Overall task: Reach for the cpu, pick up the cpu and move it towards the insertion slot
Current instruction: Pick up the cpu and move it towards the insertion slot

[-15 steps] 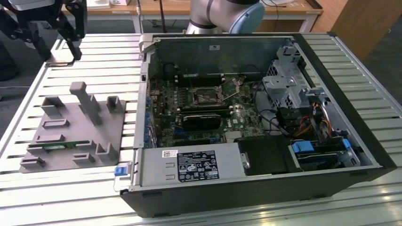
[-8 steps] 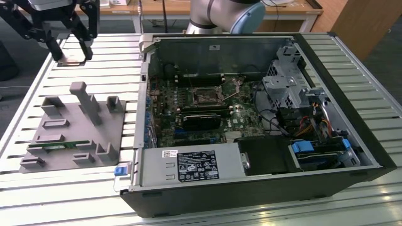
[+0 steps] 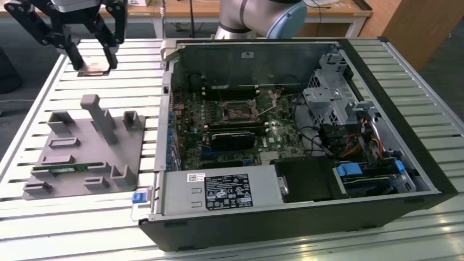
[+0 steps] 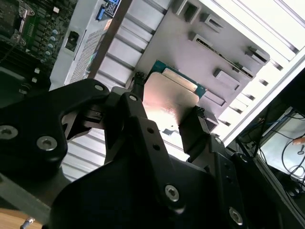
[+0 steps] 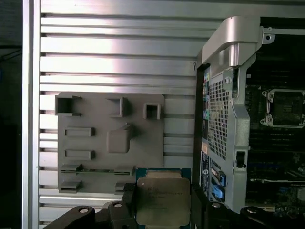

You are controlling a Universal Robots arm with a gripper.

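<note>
My gripper (image 3: 92, 63) hangs above the slatted table at the exterior view's far left, beyond the grey fixture plate. It is shut on the cpu (image 3: 93, 69), a small pale square between the black fingers. In both wrist views the cpu (image 5: 162, 187) (image 4: 172, 95) shows its shiny silver top and green rim, pinched at two opposite edges by the gripper (image 5: 163, 202) (image 4: 167, 102). The insertion slot (image 3: 238, 111) (image 5: 284, 107), a dark square socket with a metal frame, lies on the motherboard inside the open case, well to the exterior view's right of the gripper.
A grey fixture plate (image 3: 80, 144) with upright holders carries a green memory stick (image 3: 67, 168). The open computer case (image 3: 290, 136) has tall metal walls, a power supply box (image 3: 217, 191) and drive cages. The arm's base (image 3: 254, 16) stands behind the case.
</note>
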